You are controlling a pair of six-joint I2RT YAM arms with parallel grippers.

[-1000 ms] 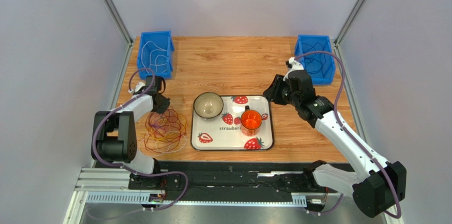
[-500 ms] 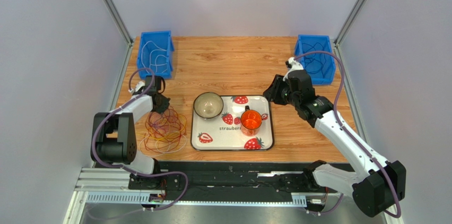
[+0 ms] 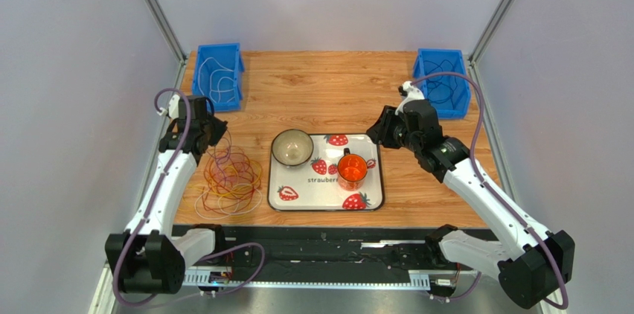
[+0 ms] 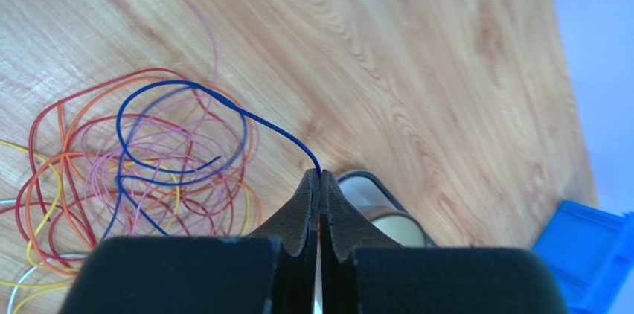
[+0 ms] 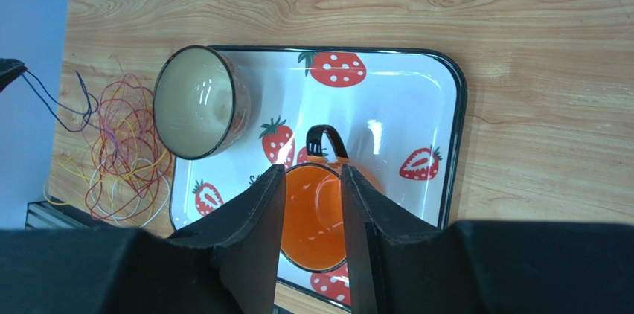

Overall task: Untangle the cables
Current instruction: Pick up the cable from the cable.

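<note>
The cables [image 3: 231, 176] lie in a tangled heap of red, orange, yellow, purple and white loops on the wooden table, left of the tray; the same cables [image 4: 141, 172] fill the lower left of the left wrist view. My left gripper [image 3: 205, 129] hangs above the heap's far edge. The left gripper [image 4: 320, 174] is shut on a thin blue cable [image 4: 186, 85] that arcs from its tips down into the heap. My right gripper [image 3: 376, 132] hovers over the tray; the right gripper [image 5: 312, 169] is open, empty, with an orange mug [image 5: 320, 213] below its fingers.
A strawberry-print tray [image 3: 382, 172] holds a bowl [image 3: 292, 147] and the orange mug [image 3: 352, 169]. A blue bin [image 3: 218, 76] with a white cable stands at the far left. Another blue bin [image 3: 443, 82] with a dark cable stands at the far right.
My left gripper shut on the blue cable down at the heap, then rose, lifting that cable. The right arm has hardly moved.
</note>
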